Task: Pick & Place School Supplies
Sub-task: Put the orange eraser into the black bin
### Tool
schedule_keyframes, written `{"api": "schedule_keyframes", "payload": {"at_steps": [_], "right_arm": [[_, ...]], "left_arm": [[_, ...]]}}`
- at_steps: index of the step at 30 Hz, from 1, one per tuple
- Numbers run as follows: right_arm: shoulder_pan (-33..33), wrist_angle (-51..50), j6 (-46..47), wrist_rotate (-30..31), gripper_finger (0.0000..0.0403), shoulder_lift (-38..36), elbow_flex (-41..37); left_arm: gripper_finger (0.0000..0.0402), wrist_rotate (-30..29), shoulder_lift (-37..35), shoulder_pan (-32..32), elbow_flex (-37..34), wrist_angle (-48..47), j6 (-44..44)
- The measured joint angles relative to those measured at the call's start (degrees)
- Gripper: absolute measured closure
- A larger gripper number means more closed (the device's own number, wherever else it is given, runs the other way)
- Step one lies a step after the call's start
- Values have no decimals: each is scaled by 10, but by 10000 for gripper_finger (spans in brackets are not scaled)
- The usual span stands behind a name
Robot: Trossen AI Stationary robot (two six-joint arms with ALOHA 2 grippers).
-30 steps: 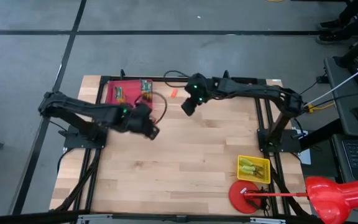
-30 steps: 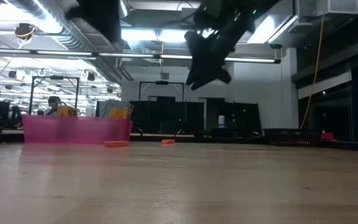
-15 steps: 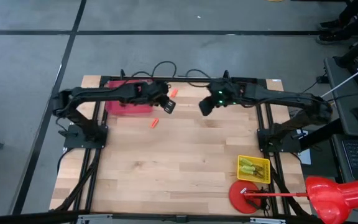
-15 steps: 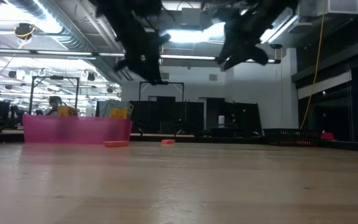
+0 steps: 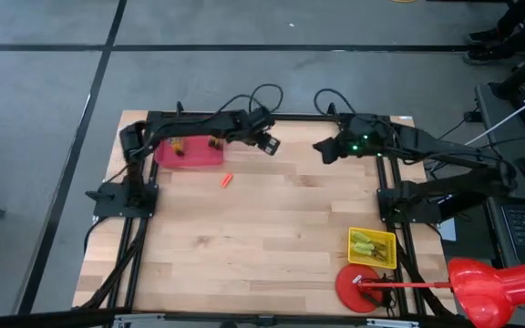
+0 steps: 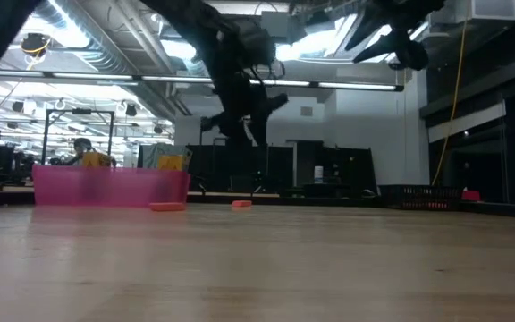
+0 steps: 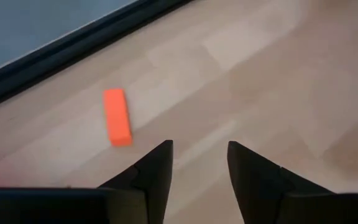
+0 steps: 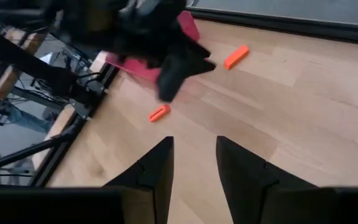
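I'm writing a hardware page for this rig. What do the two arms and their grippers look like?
Both arms are dark, near-black jointed links. The left gripper and right gripper each end in two black, wedge-shaped fingers tapering to points. Thin black cables loop above each arm near the wrist, and a small green light glows on the right arm.

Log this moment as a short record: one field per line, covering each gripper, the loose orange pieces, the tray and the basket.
left gripper: open, empty, above the table's far edge, near one orange piece
right gripper: open, empty, held above the table's far right part
second orange piece: on the wood in front of the tray
pink tray: far left corner of table, small items inside
yellow basket: near right, yellow-green items inside
red disc: just in front of basket
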Motion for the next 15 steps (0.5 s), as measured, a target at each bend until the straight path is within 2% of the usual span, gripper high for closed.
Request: {"api": "schedule_keyframes", "payload": {"at_steps": [3,7,12,15], "right_arm": [[2,-6,16,-2,279,-13,0],[17,-7,31,6,279,-23,0],[38,-8,43,35,279,-28,0],[49,-8,51,49,279,-28,0]], "left_arm": [[245,6,37,27,47,-46,-15],[244,22,73,61,91,-88,8],[244,76,98,87,98,-98,37],[244,80,104,93,98,-102,61]]}}
